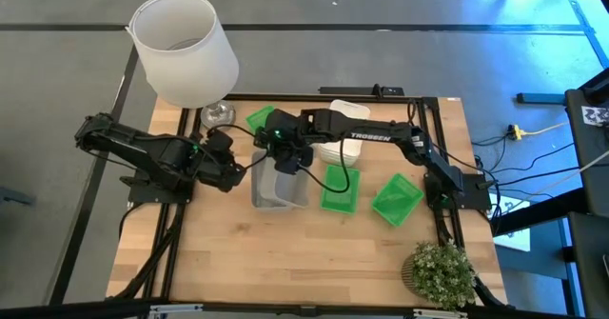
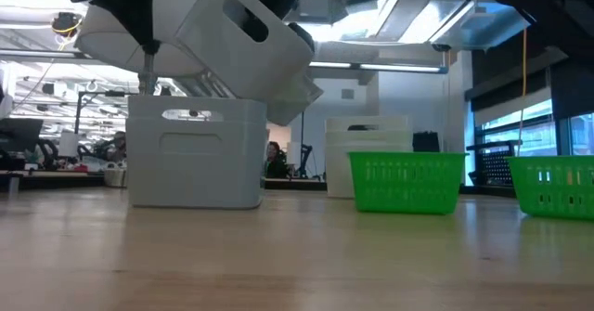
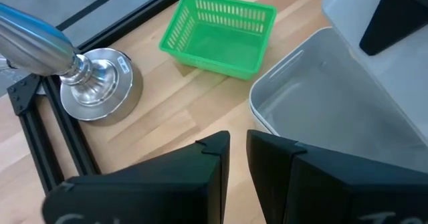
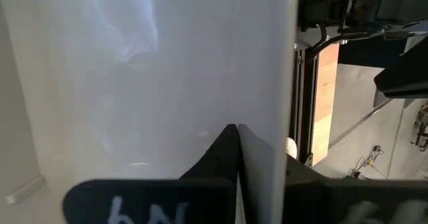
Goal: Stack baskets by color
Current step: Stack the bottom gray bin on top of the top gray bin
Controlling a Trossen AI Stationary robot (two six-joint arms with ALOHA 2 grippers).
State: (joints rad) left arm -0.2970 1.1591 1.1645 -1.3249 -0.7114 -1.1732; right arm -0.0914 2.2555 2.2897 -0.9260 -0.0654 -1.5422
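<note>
- Right arm reaches in from the right edge of the bench, stretched across toward the middle. Its right end effector [image 1: 288, 157] is pinched on the wall of a grey basket [image 2: 246, 34], which hangs tilted in the air above another grey basket [image 1: 278, 188] sitting on the bench. In the right wrist view the fingers are clamped with just the thin plastic wall between them.
- Left arm comes in from the left side, held well above the bench. Its left end effector [image 1: 231, 171] hovers above the left wall of the grey basket on the bench. Its fingers [image 3: 210, 164] stand a narrow gap apart with nothing between them, so it isn't holding anything.
- Green baskets: one green basket [image 1: 260, 119] lies at the far side near the lamp, another [image 1: 340, 189] just right of the grey one, and a third [image 1: 397, 200] further right, turned at an angle.
- A white basket stack [image 1: 345, 130] sits at the far side, partly under the right arm.
- The bench [image 1: 228, 262] is light wood with a black frame. A lamp with a big white lampshade [image 1: 184, 48] and a shiny metal base [image 3: 100, 83] stands at the far left corner. A small potted plant [image 1: 440, 273] sits at the near right corner.
- Low view looks into an office-like room with ceiling lights and windows on the right, and a person [image 2: 273, 161] far in the background.
</note>
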